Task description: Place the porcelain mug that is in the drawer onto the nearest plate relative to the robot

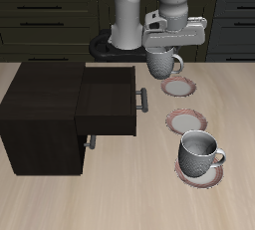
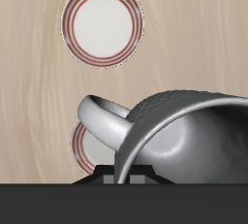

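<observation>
Wooden table [image 1: 60, 199] supports the open drawer [image 1: 105, 102]. Gripper [image 1: 162, 50] clamps the porcelain mug [image 1: 159, 65], airborne above the rearmost plate [image 1: 184, 87], at 12 o'clock from the other two.

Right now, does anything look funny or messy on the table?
Nothing is spilled or broken. The gripper holds the porcelain mug in the air above the plate nearest the robot. The drawer is pulled open. Another mug stands upright on its saucer.

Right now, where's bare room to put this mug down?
The plate under the held porcelain mug is bare, and so is the middle plate. The front plate already carries a second mug. There is bare room beside the open drawer.
</observation>
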You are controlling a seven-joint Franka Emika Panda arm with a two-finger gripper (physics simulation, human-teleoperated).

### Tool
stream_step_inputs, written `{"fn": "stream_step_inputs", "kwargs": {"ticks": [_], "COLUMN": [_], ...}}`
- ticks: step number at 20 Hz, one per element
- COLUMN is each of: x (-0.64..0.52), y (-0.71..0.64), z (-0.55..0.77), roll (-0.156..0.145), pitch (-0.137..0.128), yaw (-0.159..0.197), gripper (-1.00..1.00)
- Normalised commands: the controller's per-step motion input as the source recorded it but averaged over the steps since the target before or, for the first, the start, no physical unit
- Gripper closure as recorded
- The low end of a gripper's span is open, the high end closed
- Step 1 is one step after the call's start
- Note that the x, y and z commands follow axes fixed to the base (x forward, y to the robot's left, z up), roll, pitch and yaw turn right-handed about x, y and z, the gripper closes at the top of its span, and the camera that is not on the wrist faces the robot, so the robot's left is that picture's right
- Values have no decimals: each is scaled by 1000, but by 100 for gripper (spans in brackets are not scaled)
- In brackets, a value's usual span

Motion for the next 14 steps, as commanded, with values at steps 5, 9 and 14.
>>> {"fn": "stream_step_inputs", "kwargs": {"ticks": [5,9,14], "x": [-118,-126,-134], "y": [86,117,86], "z": [-270,-306,-464], "roll": [18,32,38], "pitch": [55,48,102], "yaw": [-18,-7,-26], "gripper": [100,100,100]}}
